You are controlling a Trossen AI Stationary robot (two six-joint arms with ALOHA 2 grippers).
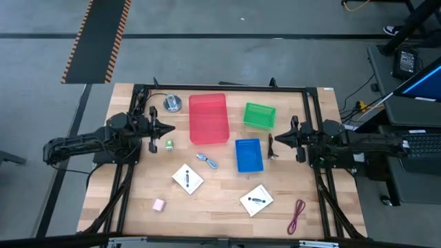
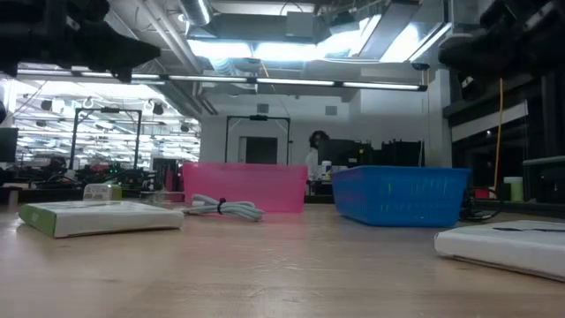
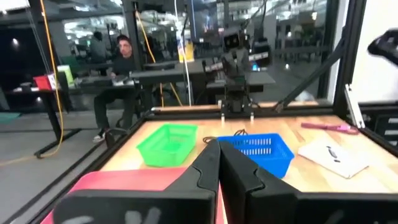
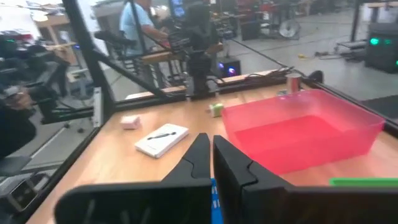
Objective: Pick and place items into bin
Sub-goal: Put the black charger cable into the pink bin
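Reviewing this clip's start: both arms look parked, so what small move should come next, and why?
Probably open the left gripper and lower it toward the tiny green-white piece lying just beside it. Both grippers are shut and empty, the right gripper waits by the blue bin, and every item is on the table.

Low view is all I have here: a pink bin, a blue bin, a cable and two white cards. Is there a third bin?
Observer: Yes, a green bin sits beyond the blue bin, right of the red-pink bin.
Operator: Are any items in the bins yet?
Observer: None shows in the high view; the pink cube and dark red cord lie on the table's near part.
Operator: Where are the grippers?
Observer: The left gripper is left of the red-pink bin and the right gripper right of the blue bin, both shut and holding nothing.
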